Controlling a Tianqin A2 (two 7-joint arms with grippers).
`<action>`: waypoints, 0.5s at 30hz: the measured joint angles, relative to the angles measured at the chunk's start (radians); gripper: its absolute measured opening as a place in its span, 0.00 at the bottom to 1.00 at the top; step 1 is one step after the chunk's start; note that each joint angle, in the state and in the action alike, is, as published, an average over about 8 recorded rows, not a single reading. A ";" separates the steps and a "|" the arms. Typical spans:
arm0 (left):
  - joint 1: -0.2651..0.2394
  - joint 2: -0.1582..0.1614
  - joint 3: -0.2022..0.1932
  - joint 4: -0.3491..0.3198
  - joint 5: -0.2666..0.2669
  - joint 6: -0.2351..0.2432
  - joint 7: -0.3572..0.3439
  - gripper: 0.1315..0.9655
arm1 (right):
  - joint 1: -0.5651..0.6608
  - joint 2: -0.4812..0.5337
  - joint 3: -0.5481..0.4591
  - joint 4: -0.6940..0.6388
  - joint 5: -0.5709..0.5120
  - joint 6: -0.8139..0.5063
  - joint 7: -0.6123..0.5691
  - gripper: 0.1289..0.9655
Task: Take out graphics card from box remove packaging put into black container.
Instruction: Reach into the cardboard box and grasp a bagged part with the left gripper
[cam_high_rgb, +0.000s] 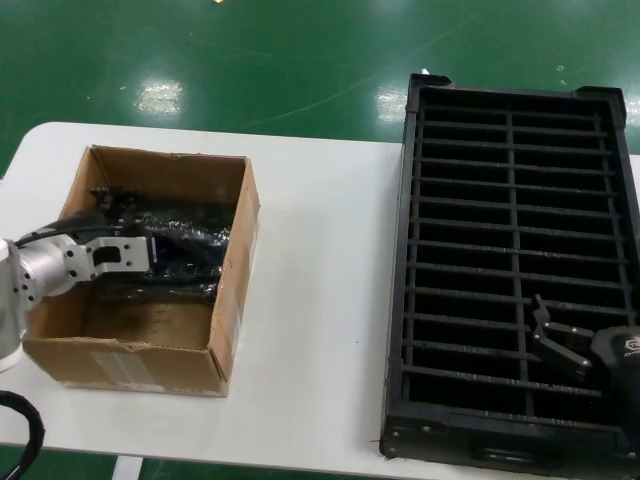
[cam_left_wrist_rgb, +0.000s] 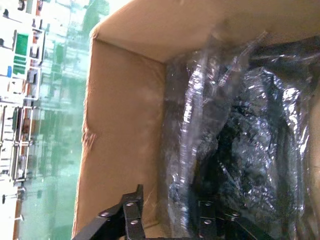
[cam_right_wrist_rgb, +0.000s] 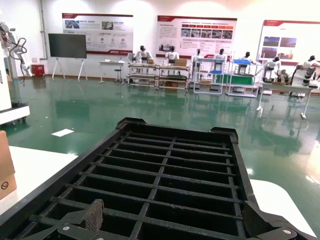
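The brown cardboard box (cam_high_rgb: 236, 290) stands on the left of the table. Shiny, crinkly packaging (cam_high_rgb: 185, 250) wraps the dark boards lying in its far half. The graphics card itself is hidden inside that plastic. My left gripper (cam_high_rgb: 150, 252) reaches into the box from its left side. In the left wrist view it (cam_left_wrist_rgb: 171, 199) is open, with the edge of a translucent silver bag (cam_left_wrist_rgb: 192, 125) between its fingers (cam_left_wrist_rgb: 133, 212) beside the box wall (cam_left_wrist_rgb: 120, 125). My right gripper (cam_high_rgb: 553, 335) hovers open over the near right part of the black container (cam_high_rgb: 410, 250), holding nothing.
The white table (cam_high_rgb: 320, 330) has bare surface between box and container. In the right wrist view, the open right gripper (cam_right_wrist_rgb: 175, 214) looks along the ribbed slots of the container (cam_right_wrist_rgb: 75, 165). Green floor lies beyond the table edges.
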 joint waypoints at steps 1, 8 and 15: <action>-0.001 -0.002 -0.001 0.000 0.000 0.000 -0.005 0.39 | 0.000 0.000 0.000 0.000 0.000 0.000 0.000 1.00; -0.005 -0.009 -0.006 0.000 0.002 0.002 -0.036 0.24 | 0.000 0.000 0.000 0.000 0.000 0.000 0.000 1.00; -0.003 -0.013 -0.014 0.000 -0.001 0.004 -0.047 0.12 | 0.000 0.000 0.000 0.000 0.000 0.000 0.000 1.00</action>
